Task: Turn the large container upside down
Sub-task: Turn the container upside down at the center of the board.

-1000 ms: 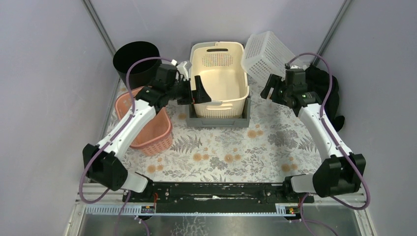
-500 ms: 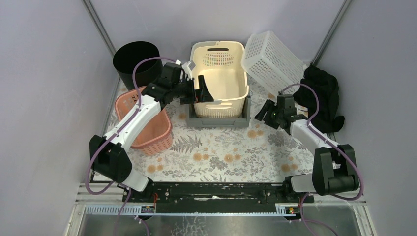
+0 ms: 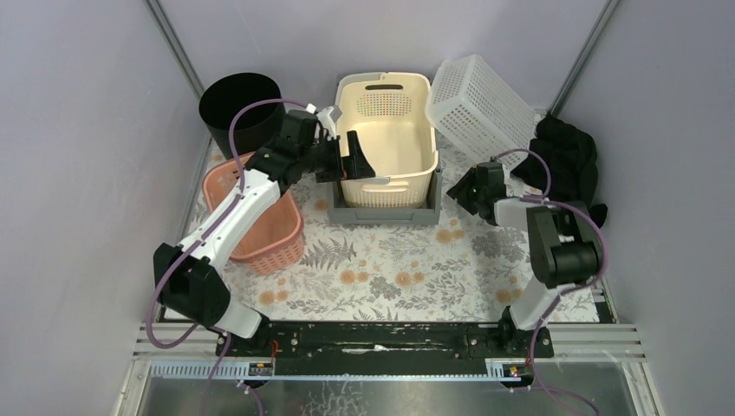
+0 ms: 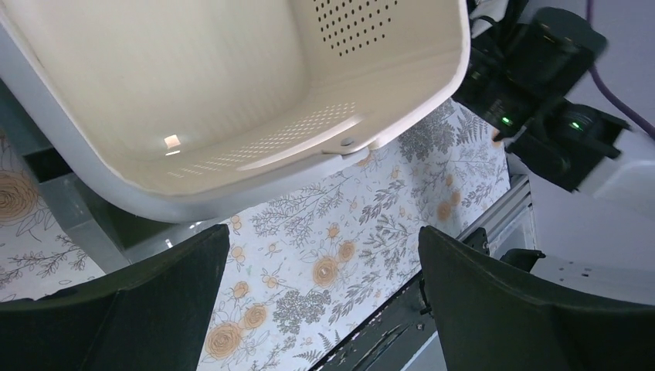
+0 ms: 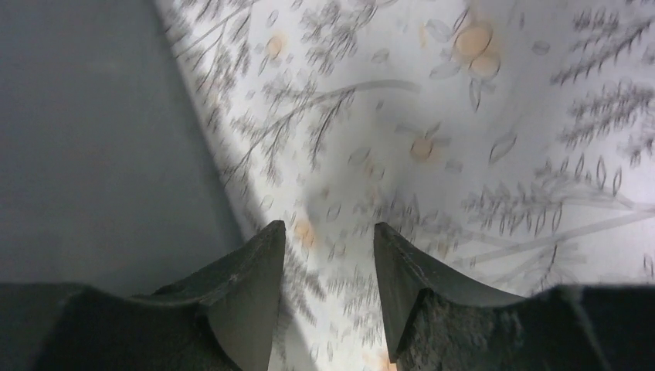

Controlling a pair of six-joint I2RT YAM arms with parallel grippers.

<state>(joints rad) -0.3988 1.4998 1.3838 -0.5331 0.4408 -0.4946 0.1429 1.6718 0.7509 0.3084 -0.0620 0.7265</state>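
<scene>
The large container, a cream perforated basket (image 3: 386,143), stands upright in a grey tray (image 3: 386,214) at the back centre. My left gripper (image 3: 351,166) hovers wide open at the basket's near left corner. In the left wrist view the basket's rim (image 4: 232,93) lies just ahead of the gripper (image 4: 323,239), and only the flowered cloth shows between its fingers. My right gripper (image 3: 459,192) is low over the table by the tray's right side. Its jaws (image 5: 328,232) are partly open with nothing between them, and the grey tray wall (image 5: 77,139) is to their left.
A black bucket (image 3: 240,104) stands at the back left, with a pink basket (image 3: 260,221) in front of it under my left arm. A white lattice basket (image 3: 477,95) leans at the back right beside a heap of black cloth (image 3: 568,165).
My right arm has dropped from beside the white lattice basket to the table by the grey tray, and its jaws have narrowed. My left gripper shifted slightly along the basket's corner.
</scene>
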